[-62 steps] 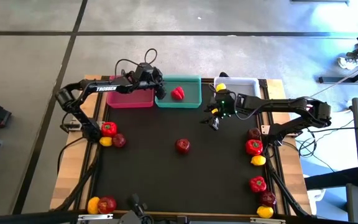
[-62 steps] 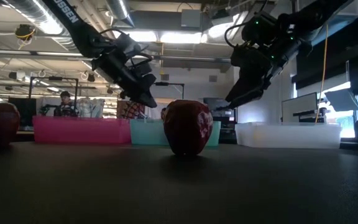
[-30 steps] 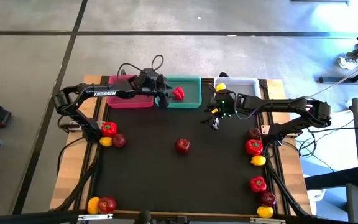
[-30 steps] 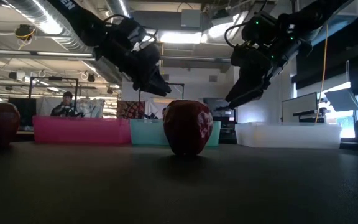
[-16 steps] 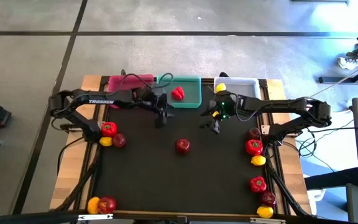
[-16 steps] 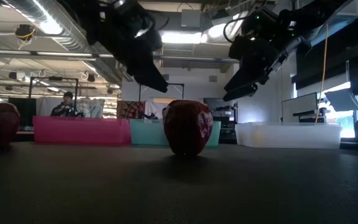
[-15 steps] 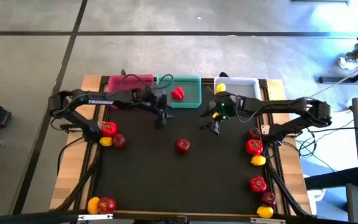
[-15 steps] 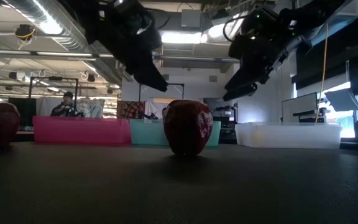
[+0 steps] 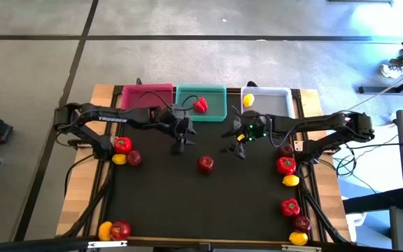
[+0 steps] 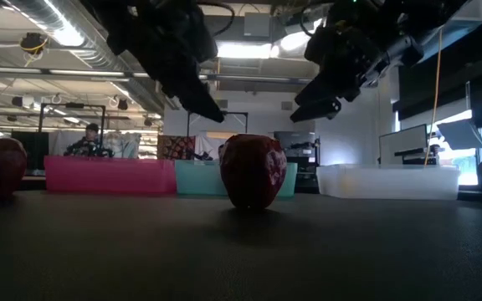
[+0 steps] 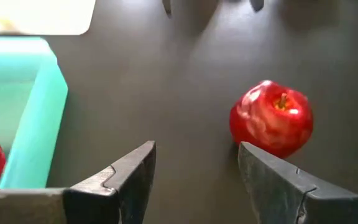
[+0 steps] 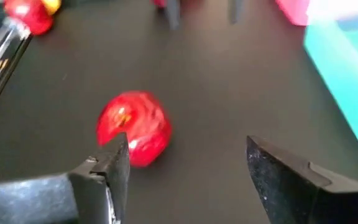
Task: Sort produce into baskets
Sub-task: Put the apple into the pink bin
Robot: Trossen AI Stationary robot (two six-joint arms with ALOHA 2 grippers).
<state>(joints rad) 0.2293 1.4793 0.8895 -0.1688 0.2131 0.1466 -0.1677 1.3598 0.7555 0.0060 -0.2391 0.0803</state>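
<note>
One dark red apple point(image 9: 206, 164) sits alone near the middle of the black table point(image 9: 187, 203), upright with its stem showing in the left wrist view. The left gripper point(image 9: 180, 145) hovers above the mat just beside the apple on its left, fingers point(image 11: 131, 177) spread apart and holding nothing. The right gripper point(image 9: 237, 150) hovers on the apple's other side, its fingers point(image 12: 109, 163) likewise parted and empty. Neither touches the fruit.

Along the far edge stand three baskets side by side: the pink basket point(image 9: 145, 92), the teal basket point(image 9: 215, 112) with a red bell pepper point(image 9: 200, 105) inside, and the white basket point(image 9: 278, 93) holding a lemon point(image 9: 248, 100). Part of the pink basket's near side is covered by the left arm.

The rest of the produce lies along the table's side edges: a pepper, a lemon and an apple at the left edge point(image 9: 122, 145), a lemon and an apple at the near left corner point(image 9: 115, 230), and a line of peppers, lemons and apples down the right edge point(image 9: 286, 166), the farthest partly hidden by the right arm.

In the low view the apple blocks the teal basket's middle, and both grippers are dark silhouettes
</note>
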